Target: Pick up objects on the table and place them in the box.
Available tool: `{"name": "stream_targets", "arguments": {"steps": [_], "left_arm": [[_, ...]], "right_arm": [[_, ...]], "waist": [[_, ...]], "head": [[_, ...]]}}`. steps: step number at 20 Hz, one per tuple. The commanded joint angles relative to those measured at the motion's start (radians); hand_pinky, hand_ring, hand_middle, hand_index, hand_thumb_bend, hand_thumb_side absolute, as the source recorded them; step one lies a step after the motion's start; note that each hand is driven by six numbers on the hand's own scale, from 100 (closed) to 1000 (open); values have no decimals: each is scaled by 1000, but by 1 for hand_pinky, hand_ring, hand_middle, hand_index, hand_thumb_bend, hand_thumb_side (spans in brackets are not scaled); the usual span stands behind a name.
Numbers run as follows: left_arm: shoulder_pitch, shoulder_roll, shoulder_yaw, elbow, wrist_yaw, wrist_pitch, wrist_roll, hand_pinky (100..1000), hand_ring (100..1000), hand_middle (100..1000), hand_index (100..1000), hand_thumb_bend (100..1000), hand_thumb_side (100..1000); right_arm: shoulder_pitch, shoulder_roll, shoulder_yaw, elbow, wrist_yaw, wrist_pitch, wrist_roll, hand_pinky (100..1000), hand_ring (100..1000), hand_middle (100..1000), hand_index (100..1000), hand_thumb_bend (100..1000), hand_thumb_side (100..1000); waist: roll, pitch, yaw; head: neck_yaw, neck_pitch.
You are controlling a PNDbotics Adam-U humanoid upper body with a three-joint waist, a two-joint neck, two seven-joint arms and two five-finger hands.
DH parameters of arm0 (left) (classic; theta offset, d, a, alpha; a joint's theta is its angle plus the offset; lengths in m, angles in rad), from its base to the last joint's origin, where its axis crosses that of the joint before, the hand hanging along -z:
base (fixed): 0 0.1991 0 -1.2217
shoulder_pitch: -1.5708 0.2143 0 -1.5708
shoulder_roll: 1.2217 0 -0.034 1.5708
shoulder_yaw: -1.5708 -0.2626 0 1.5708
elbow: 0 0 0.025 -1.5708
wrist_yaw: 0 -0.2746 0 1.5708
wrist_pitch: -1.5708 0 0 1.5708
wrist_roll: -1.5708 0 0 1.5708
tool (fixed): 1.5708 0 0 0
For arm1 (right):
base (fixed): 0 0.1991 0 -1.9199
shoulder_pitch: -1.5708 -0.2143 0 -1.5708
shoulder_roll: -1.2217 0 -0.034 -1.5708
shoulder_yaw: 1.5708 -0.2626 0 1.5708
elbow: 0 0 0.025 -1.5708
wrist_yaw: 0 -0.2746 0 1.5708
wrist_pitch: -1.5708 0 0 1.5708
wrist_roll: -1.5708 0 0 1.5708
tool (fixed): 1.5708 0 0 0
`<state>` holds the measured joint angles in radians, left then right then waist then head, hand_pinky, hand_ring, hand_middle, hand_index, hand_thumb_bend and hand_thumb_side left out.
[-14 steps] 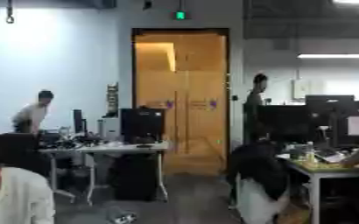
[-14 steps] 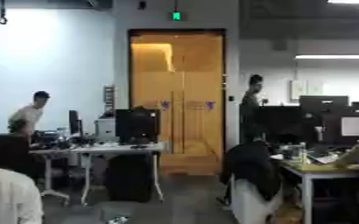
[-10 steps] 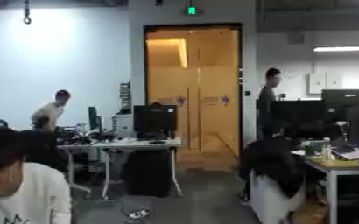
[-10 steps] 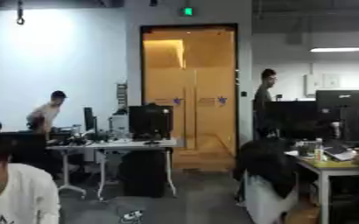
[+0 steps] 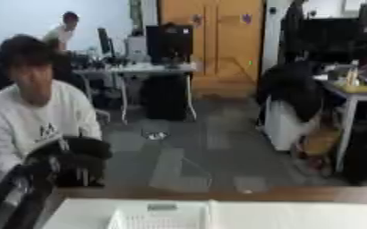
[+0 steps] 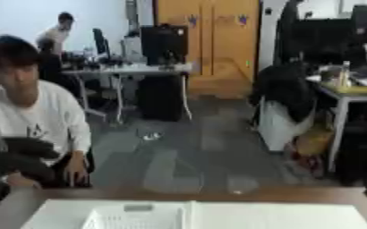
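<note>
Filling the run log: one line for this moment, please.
box: white, bottom edge, on table | left hand: raised, left side | task objects: not visible

White lattice-walled box [image 5: 157, 217] at bottom edge, only far rim showing, on white tabletop [image 5: 296, 214].

I see a white box [image 5: 159, 218] with a latticed wall on a white sheet [image 5: 296, 215] covering my brown table [image 6: 218, 193]. Beyond lie a grey floor [image 5: 218, 143] and orange-brown doors [image 5: 214, 36] (each bearing a purple mark).
</note>
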<state>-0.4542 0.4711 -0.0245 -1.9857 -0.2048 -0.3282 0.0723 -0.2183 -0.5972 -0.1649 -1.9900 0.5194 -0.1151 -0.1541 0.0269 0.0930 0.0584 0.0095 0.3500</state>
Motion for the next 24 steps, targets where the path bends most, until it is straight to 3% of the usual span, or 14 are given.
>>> {"name": "stream_targets", "arguments": {"steps": [1,3,4,5,8,11,15,18,24], "left_arm": [[-7,8,9,-14,-46,37,41,566,725,791,760,670,947],[-5,7,4,-14,-65,48,47,566,721,788,760,670,947],[-4,6,1,-14,-71,52,45,566,722,791,761,671,947],[-3,5,-2,-14,-76,55,43,562,721,789,761,669,946],[-1,4,-8,-14,-83,62,37,553,716,787,758,670,943],[1,5,-11,-14,-88,70,27,547,711,784,757,668,941],[1,4,-14,-14,-89,74,17,543,707,781,756,669,939],[5,5,-17,-14,-91,76,9,540,704,778,755,667,938],[7,3,-24,-14,-97,85,-15,531,697,774,754,664,940]], "right_arm": [[-8,-13,-22,-10,25,134,-22,589,440,590,770,424,1000],[-10,-9,-27,-10,38,208,-25,609,438,592,783,447,1000],[-11,-7,-30,-10,44,241,-24,602,437,590,780,676,1000],[-12,-5,-31,-10,50,268,-22,623,436,592,794,473,985],[-6,1,-30,2,64,335,5,624,429,594,799,499,974],[-7,-5,-27,47,79,363,48,636,436,605,807,520,964],[-30,-26,-28,137,91,368,97,653,448,632,825,554,929],[-61,-34,-22,225,105,371,130,692,477,686,857,604,957],[-130,0,-14,385,136,368,201,762,534,713,903,631,908]], "waist": [[0,-11,1],[0,-13,4],[0,-15,6],[0,-16,7],[-5,-20,10],[-9,-25,11],[-13,-30,12],[-16,-36,16],[-23,-48,23]], "head": [[-1,95],[-18,138],[-30,152],[-41,161],[-67,181],[-73,204],[-73,225],[-76,233],[-90,243]]}}
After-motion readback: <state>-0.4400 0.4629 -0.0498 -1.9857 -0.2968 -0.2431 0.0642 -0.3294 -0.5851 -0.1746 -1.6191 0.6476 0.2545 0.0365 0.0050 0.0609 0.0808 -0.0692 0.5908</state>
